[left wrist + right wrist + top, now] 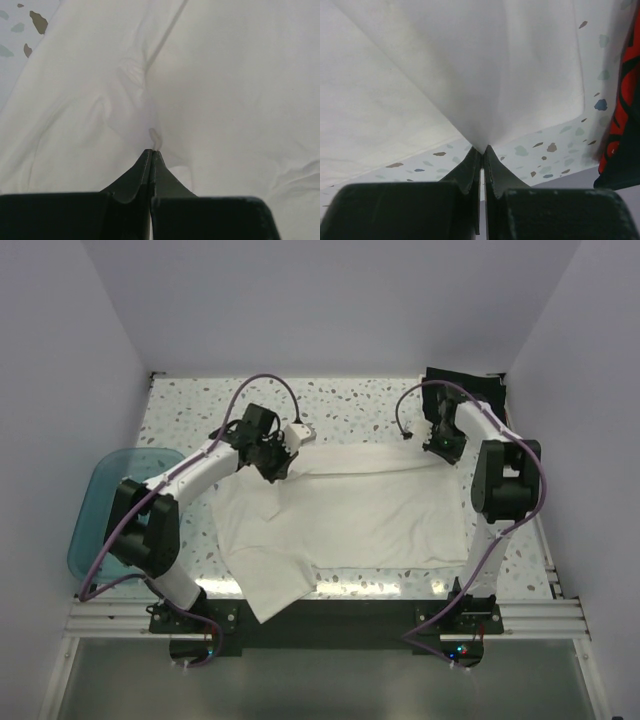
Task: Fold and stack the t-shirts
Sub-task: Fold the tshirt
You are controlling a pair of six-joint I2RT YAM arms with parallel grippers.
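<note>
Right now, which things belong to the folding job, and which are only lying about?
Job: white t-shirt, pinched by left gripper and right gripper; black-and-red cloth in the far corner, probably another shirt.
Lying about: blue tub on the left.

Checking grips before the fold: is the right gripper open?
No: the right gripper is shut, pinching a fold of the white t-shirt that fans out from its tips.

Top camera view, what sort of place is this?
Probably a robot lab test cell, not a home: plain white walls box in a speckled tabletop, with a left arm and right arm bolted to a metal rail.
</note>
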